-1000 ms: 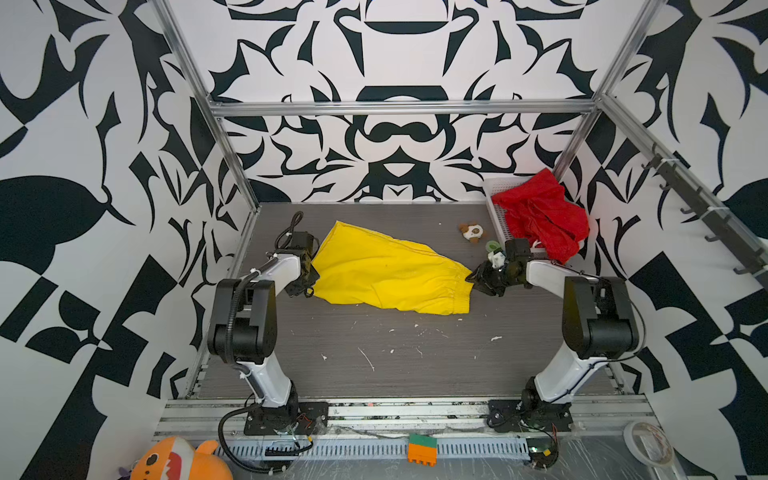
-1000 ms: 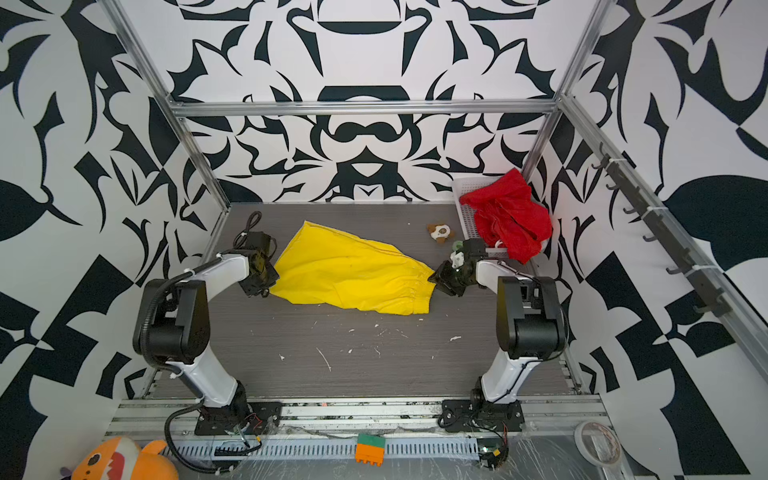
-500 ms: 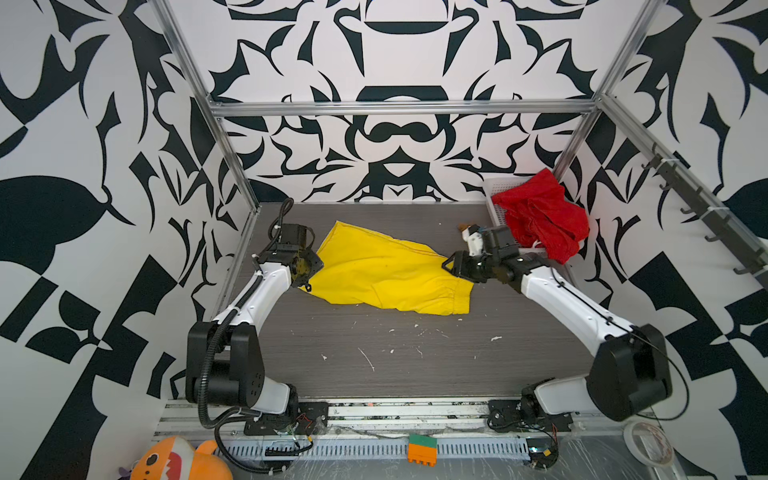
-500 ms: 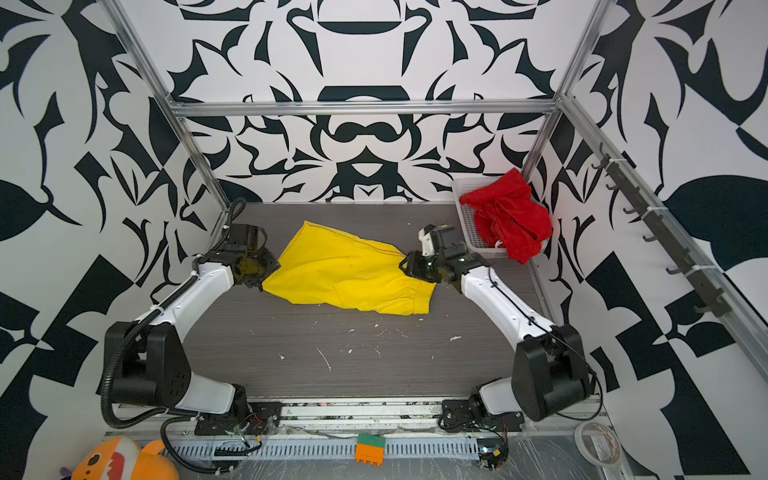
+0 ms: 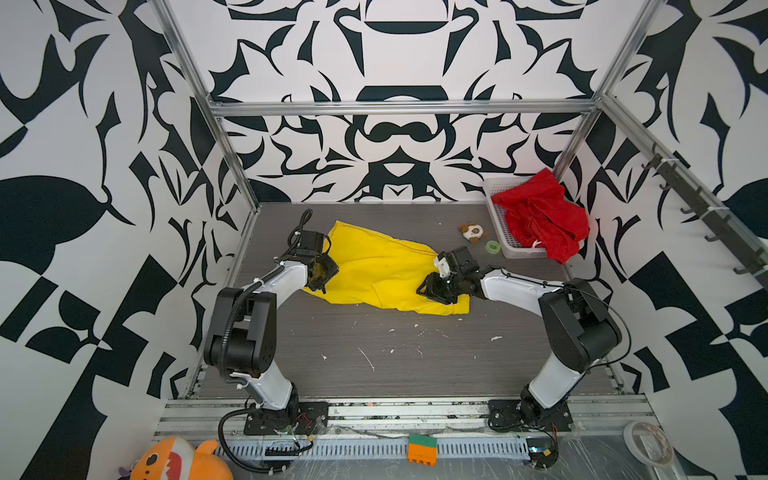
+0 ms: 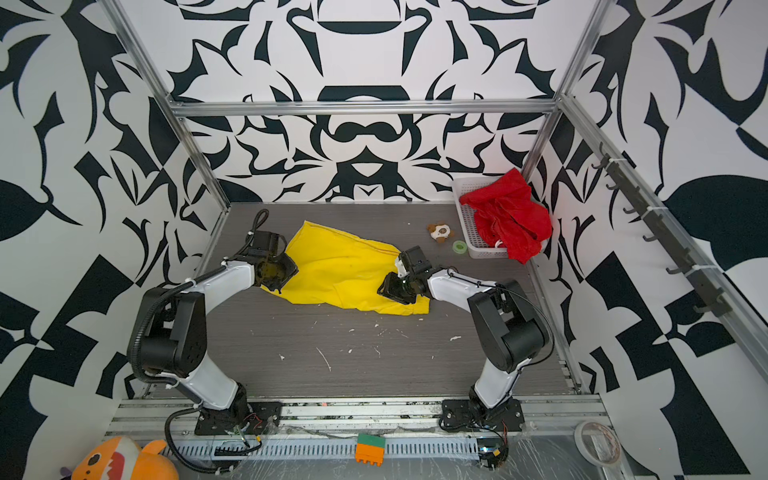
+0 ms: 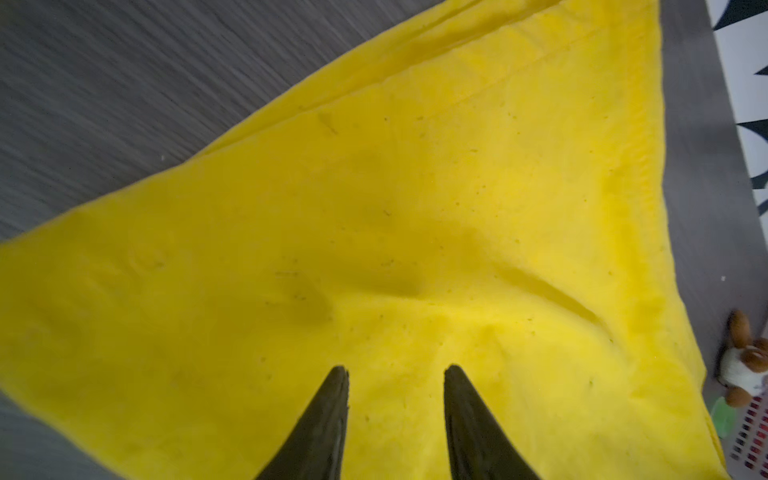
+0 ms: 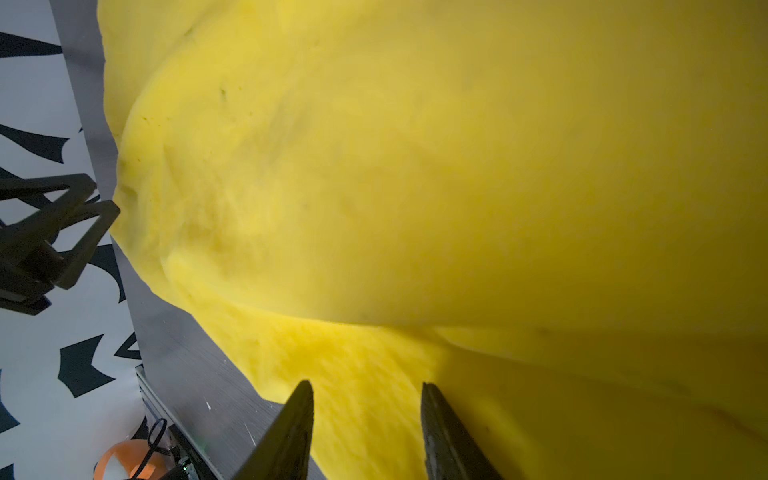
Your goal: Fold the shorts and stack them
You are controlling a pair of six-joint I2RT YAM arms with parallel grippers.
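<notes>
The yellow shorts (image 5: 382,270) (image 6: 340,270) lie spread flat mid-table. My left gripper (image 5: 322,276) (image 6: 276,272) hangs over their left edge; in the left wrist view its jaws (image 7: 395,368) stand open above the yellow fabric (image 7: 415,208). My right gripper (image 5: 430,289) (image 6: 390,291) sits over the right part of the shorts near the front hem. It is open too, with yellow cloth (image 8: 457,166) filling the right wrist view past its tips (image 8: 365,384). The red shorts (image 5: 544,216) (image 6: 511,216) lie bunched in the basket at the back right.
The white mesh basket (image 5: 500,232) (image 6: 467,224) stands in the back right corner. A small brown-and-white plush toy (image 5: 471,232) (image 7: 744,361) and a green ring (image 5: 493,246) lie beside it. White scraps dot the front of the table. An orange shark plush (image 5: 178,461) sits beyond the front rail.
My right gripper has moved left from the shorts' right end onto the fabric. My left gripper has shifted slightly inward over the left edge. The shorts lie as before.
</notes>
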